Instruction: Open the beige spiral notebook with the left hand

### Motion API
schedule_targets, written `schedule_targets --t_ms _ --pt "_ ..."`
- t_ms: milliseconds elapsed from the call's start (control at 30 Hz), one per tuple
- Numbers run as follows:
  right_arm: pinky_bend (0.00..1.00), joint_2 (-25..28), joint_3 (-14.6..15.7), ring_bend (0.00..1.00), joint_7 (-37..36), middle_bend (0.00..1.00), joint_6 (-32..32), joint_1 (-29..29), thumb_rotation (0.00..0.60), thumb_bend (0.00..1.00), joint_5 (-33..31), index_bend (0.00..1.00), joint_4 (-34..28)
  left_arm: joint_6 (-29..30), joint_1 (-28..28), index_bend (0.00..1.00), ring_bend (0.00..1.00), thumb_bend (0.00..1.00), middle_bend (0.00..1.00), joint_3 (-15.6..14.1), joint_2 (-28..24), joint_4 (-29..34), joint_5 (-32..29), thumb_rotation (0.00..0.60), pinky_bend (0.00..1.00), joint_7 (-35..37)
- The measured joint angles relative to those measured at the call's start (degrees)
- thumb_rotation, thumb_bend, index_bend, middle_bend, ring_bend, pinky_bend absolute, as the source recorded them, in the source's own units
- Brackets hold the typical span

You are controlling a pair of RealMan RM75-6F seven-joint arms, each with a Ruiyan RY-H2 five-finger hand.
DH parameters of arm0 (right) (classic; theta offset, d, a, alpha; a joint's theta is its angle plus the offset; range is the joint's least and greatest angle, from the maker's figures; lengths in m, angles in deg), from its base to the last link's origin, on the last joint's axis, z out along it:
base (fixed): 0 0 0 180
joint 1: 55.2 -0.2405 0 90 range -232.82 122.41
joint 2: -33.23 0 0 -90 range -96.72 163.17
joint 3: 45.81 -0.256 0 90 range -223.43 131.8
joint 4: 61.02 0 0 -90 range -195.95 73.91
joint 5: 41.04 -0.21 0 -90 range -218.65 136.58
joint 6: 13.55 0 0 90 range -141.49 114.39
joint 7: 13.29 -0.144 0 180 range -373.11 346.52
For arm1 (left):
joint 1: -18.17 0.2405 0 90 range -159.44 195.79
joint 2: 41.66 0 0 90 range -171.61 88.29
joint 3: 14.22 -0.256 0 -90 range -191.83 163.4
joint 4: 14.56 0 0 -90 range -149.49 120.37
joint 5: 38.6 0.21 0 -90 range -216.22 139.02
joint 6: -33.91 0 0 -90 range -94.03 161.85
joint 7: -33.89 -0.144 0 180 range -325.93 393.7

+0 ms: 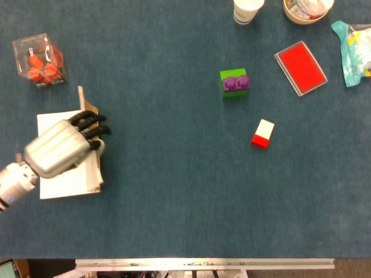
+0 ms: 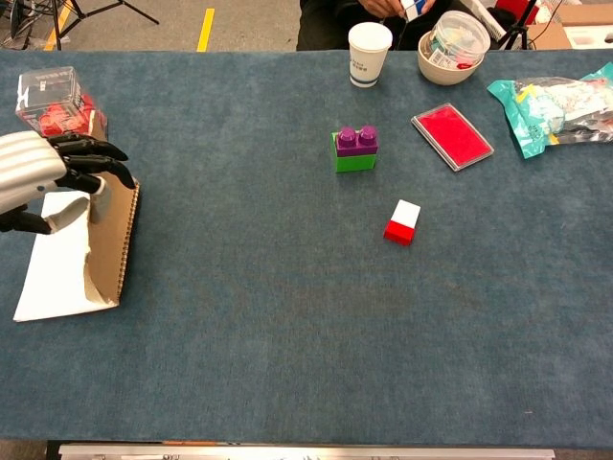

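Observation:
The beige spiral notebook [image 1: 66,174] lies at the table's left side with a white lined page [image 2: 53,264] showing. Its beige cover [image 2: 113,240] stands almost upright on the spiral edge, which runs along the notebook's right side. My left hand [image 1: 61,147] is over the notebook and grips the cover's top edge: dark fingers [image 2: 91,153] hook over the outer face, the thumb presses the inner face. In the head view the cover shows only as a thin beige strip [image 1: 87,104]. The right hand appears in neither view.
A clear box of red pieces [image 1: 39,59] stands just behind the notebook. Further right are a green-and-purple block [image 1: 234,83], a red-and-white block [image 1: 262,134] and a red flat case [image 1: 300,67]. A paper cup [image 2: 370,53], a bowl [image 2: 452,48] and a teal packet [image 2: 560,110] line the far edge.

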State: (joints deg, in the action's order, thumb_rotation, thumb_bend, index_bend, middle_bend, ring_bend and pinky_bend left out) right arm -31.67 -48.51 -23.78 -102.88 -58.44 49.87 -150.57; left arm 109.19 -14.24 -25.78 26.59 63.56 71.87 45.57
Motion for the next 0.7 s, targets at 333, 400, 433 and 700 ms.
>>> schedule_targets --t_ms 333,400,433,700 --pt "0.29 -0.11 -0.07 0.21 -1.45 0.30 -0.36 0.54 0.600 0.39 -0.74 0.31 1.46 -11.94 -3.69 0.61 0.16 0.62 0.26 1.57 0.98 11.08 -0.08 0.600 0.19 -17.08" --pt "0.29 -0.17 -0.17 0.21 -1.79 0.30 -0.62 0.70 0.600 0.40 -0.90 0.31 1.85 -14.26 -3.86 0.59 0.16 0.62 0.25 1.97 1.70 12.90 -1.08 0.600 0.19 -20.39" --pt "0.29 -0.21 -0.21 0.21 -1.92 0.30 -0.74 0.79 0.600 0.39 -1.00 0.31 1.96 -15.85 -3.94 0.58 0.16 0.62 0.24 2.22 2.21 14.07 -1.95 0.600 0.19 -22.35" --pt "0.29 -0.73 -0.26 0.21 -3.31 0.30 -0.92 1.39 0.600 0.40 -1.76 0.31 3.41 -23.73 -4.06 0.44 0.15 0.61 0.19 3.60 6.05 18.31 -9.70 0.600 0.19 -29.39"
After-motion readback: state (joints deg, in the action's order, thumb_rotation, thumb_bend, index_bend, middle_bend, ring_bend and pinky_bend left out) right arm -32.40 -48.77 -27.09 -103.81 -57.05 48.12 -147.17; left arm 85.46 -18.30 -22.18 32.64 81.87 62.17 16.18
